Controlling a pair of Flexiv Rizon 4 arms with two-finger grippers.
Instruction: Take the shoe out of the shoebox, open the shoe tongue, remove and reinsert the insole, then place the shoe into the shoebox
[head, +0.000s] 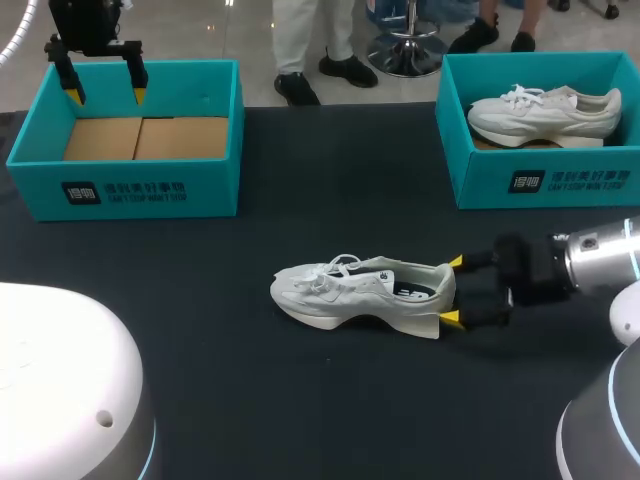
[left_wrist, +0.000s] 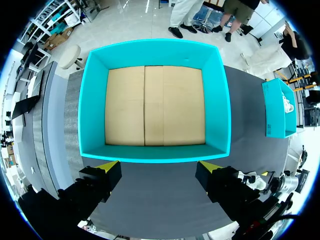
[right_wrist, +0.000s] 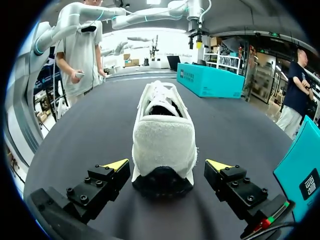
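Right gripper (right_wrist: 167, 166) close behind the shoe (right_wrist: 162, 125), fingers spread either side of its heel, not touching. White laced sneaker — upright on its thick sole on the dark table (head: 300, 400), fuzzy heel panel. Far left of the shoe, left gripper (head: 107, 97), fingers apart, above an empty teal shoebox (head: 125, 185) — dark print on its front, not legible.

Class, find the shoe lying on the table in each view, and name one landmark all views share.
Head view: shoe mid-table, heel between right claw fingers.
Left wrist view: not clearly visible.
Right wrist view: shoe heel-on, between that claw's fingers.
Shared landmark: empty teal box.
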